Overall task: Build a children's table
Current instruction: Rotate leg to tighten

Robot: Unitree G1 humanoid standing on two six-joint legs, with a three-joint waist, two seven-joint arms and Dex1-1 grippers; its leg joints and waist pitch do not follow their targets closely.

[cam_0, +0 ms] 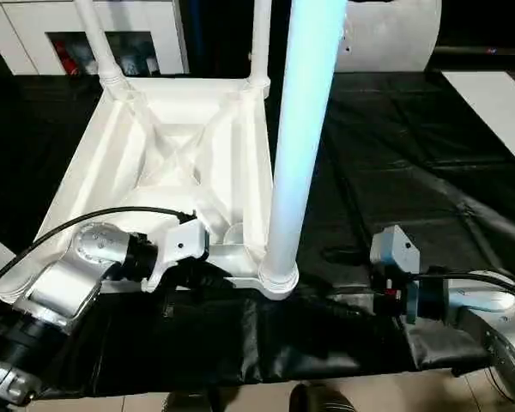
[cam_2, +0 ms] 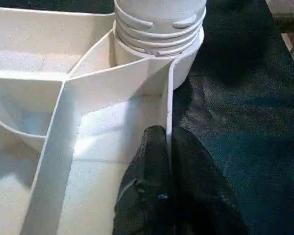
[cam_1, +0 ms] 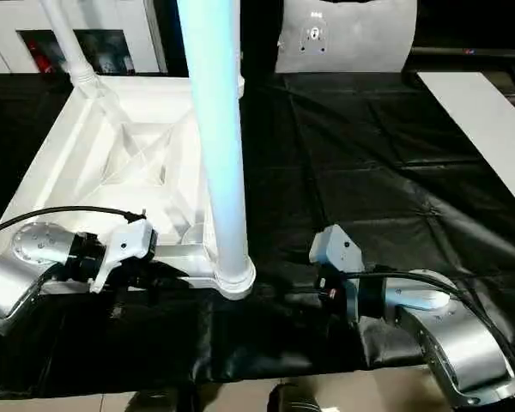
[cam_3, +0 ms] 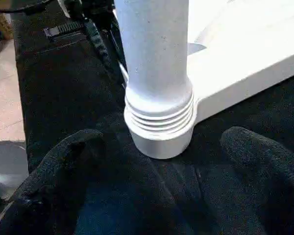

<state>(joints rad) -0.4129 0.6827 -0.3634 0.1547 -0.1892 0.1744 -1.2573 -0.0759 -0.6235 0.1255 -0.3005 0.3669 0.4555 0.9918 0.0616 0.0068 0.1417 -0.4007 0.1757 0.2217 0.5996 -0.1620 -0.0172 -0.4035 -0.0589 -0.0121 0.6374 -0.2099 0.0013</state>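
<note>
Silver forearms (cam_0: 64, 283), black cables, black claws (cam_2: 169, 196)

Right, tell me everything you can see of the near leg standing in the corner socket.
The near leg is a white, smooth plastic tube, standing upright and running past the picture's top. Its ribbed base sits in the round corner socket of the upturned table top, on the black cover. The left gripper's fingers clamp the top's rim beside it; the right gripper stands open before it, apart.

Left tool (cam_2: 169, 147): fingers pinched together, lower centre of its wrist frame. Right tool (cam_3: 161, 161): fingers (cam_3: 264, 161) spread wide. Silver forearms occupy both lower frame corners.
</note>
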